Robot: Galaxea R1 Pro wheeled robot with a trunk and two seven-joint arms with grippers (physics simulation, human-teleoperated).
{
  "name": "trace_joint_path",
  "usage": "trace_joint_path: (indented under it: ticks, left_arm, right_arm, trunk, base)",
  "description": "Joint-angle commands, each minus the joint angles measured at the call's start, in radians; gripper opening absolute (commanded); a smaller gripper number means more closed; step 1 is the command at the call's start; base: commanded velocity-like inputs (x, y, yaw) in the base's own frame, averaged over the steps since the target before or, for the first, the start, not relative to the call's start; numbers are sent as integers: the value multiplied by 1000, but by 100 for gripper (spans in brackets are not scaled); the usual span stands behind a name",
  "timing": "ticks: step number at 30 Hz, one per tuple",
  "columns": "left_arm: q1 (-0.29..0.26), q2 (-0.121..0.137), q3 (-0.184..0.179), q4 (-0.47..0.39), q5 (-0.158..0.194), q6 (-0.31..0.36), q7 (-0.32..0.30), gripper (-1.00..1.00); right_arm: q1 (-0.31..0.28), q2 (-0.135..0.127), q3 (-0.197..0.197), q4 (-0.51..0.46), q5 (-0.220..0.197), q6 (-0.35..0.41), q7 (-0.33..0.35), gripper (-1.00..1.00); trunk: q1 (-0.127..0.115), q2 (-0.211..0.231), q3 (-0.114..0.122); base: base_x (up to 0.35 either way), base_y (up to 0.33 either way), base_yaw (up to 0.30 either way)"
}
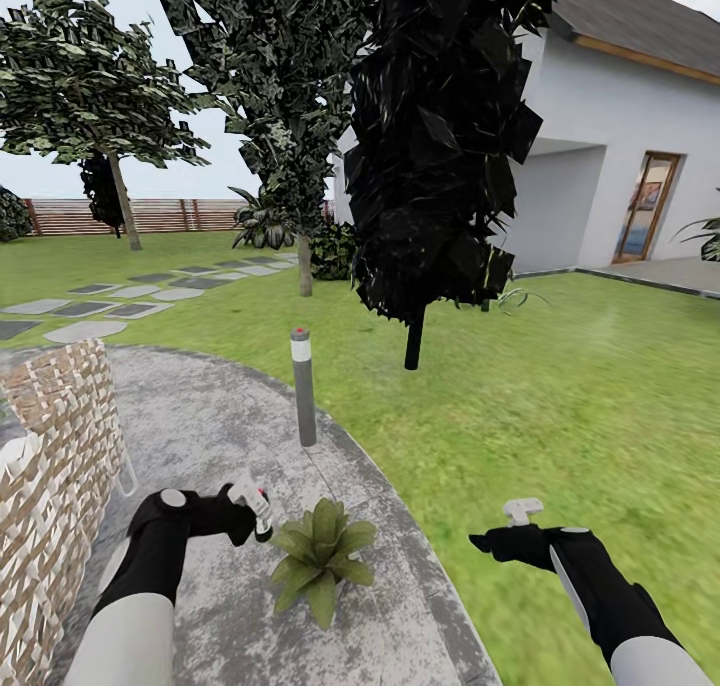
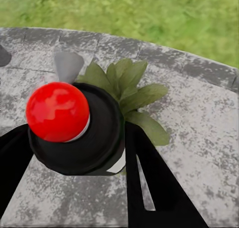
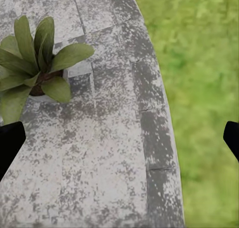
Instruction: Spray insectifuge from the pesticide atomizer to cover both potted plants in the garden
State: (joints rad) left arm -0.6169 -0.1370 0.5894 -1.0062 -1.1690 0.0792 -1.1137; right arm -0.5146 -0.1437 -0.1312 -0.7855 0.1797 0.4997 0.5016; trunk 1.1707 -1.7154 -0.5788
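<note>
The left gripper (image 1: 245, 511) is clamped on the spray bottle (image 1: 256, 506), and it hangs just beside the potted plant (image 1: 320, 556), off to the plant's left side in the head view. That looks deliberate: close in and slightly above leaf height, so the mist can fall across the whole rosette rather than skim one edge. In the left wrist view the bottle (image 2: 79, 130) sits right between the dark fingers (image 2: 154, 183), its red knob toward the camera and the plant's leaves (image 2: 132, 96) spreading just beyond it, so the bottle seems lined up on its target.

The plant stands on the paved patio (image 1: 200, 436), near its curved rim where stone meets the lawn (image 1: 560, 406). A grey post with a red cap (image 1: 302, 386) rises further back along that same rim, and a woven chair (image 1: 50, 486) crowds the patio's left side, which may explain why the arm reaches in from there.

The right gripper (image 1: 522, 514) hovers over the grass with its jaws apart and nothing in them, held clear, I'd say, to stay out of the spray. Its wrist view catches the same plant (image 3: 35, 73) and the patio rim (image 3: 154, 138).

One plant here; I'd judge this the first spraying pass.
</note>
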Motion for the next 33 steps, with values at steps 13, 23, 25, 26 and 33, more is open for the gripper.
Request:
trace_joint_path:
  ticks: [13,23,25,26,33]
  left_arm:
    - [-1,-2,-76,0,-35,8,-47,-100]
    - [-1,-7,-118,1,-27,4,-66,-100]
    - [-1,-7,-177,1,-24,4,-112,-100]
    - [-1,-7,-218,1,-13,4,-139,-100]
    - [-1,-7,-437,3,123,6,-208,-100]
  right_arm:
    - [-1,8,161,-101,124,9,11,100]
    - [-130,8,177,-168,133,16,265,100]
    - [-168,8,177,-168,132,16,290,100]
    - [-182,8,177,-168,132,16,299,100]
    - [-197,83,215,-169,138,16,309,-100]
  trunk:
    - [0,-1,-1]
    - [0,-1,-1]
    - [0,-1,-1]
    - [0,-1,-1]
    - [0,-1,-1]
  base:
    - [0,0,0]
    - [0,0,0]
    - [0,0,0]
    - [0,0,0]
    - [0,0,0]
